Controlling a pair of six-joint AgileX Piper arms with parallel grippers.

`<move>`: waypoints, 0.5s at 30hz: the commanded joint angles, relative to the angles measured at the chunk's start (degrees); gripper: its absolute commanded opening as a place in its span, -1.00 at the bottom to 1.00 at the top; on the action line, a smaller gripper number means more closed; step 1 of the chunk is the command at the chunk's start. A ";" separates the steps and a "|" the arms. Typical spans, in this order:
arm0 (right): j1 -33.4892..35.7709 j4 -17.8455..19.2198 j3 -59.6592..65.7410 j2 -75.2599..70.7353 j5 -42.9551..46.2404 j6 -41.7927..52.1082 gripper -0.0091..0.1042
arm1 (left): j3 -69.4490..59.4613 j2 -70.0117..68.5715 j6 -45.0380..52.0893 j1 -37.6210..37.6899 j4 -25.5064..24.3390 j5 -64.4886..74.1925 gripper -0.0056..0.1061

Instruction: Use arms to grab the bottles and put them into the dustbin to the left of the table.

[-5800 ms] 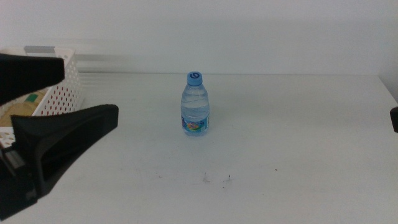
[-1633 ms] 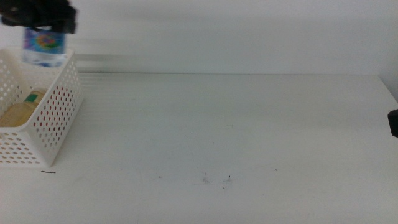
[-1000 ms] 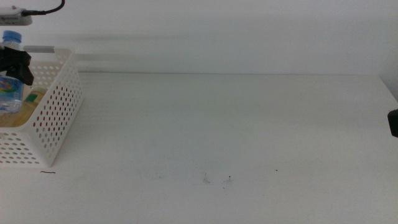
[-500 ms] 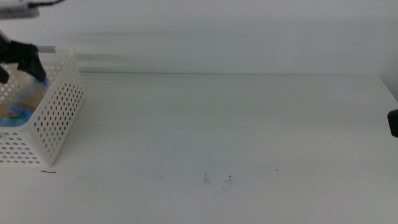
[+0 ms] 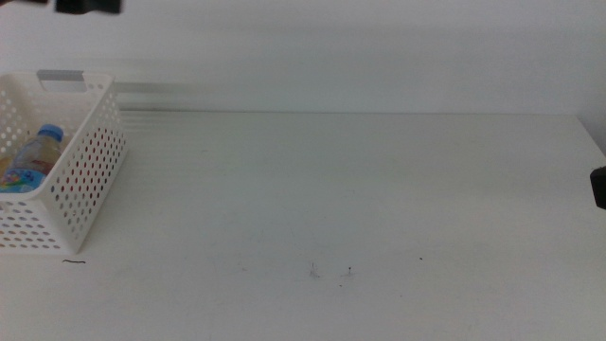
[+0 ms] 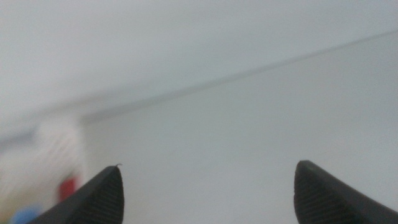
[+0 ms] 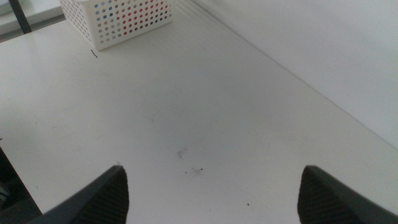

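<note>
White surface [image 5: 379, 208] lying bare | left claw [image 6: 208, 190] hanging apart above bin [image 5: 80, 180] | bottle [image 5: 33, 156] lying slanted below it | right claw [image 7: 211, 190] apart, waiting far off.

A plain white wall [image 5: 360, 52] runs behind the far edge; a short dark line [image 5: 73, 262] lies near the front left.

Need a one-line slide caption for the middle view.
Water bottle lies in the white dustbin at the table's left; left end effector is high above it, the table bare of bottles.
</note>
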State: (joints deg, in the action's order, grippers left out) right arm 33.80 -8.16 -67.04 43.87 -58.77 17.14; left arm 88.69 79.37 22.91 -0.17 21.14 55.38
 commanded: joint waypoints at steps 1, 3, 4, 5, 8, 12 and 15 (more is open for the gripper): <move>-0.09 0.16 -0.48 -0.15 0.46 0.51 0.80 | -5.39 -6.62 2.82 4.00 3.93 -5.83 0.78; -0.09 0.16 -0.48 -0.15 0.46 0.51 0.80 | -10.02 -11.45 3.52 7.54 4.54 -10.11 0.78; -0.09 0.16 -0.48 -0.15 0.46 0.51 0.80 | -12.32 -13.79 3.77 9.23 4.54 -11.63 0.78; -0.09 0.16 -0.48 -0.15 0.46 0.51 0.80 | -14.69 -16.03 3.77 10.72 4.54 -13.81 0.78; -0.09 0.16 -0.48 -0.15 0.46 0.51 0.80 | -21.01 -21.94 3.48 13.51 4.67 -20.20 0.78; -0.09 0.16 -0.48 -0.15 0.46 0.51 0.80 | -26.89 -27.75 0.85 13.98 4.57 -23.88 0.78; -0.09 0.16 -0.48 -0.15 0.46 0.51 0.80 | -28.58 -30.39 0.85 13.98 3.23 -26.44 0.78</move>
State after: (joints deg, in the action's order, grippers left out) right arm 33.80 -8.16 -67.04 43.87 -58.77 17.14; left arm 61.07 50.50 24.63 13.55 24.84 31.68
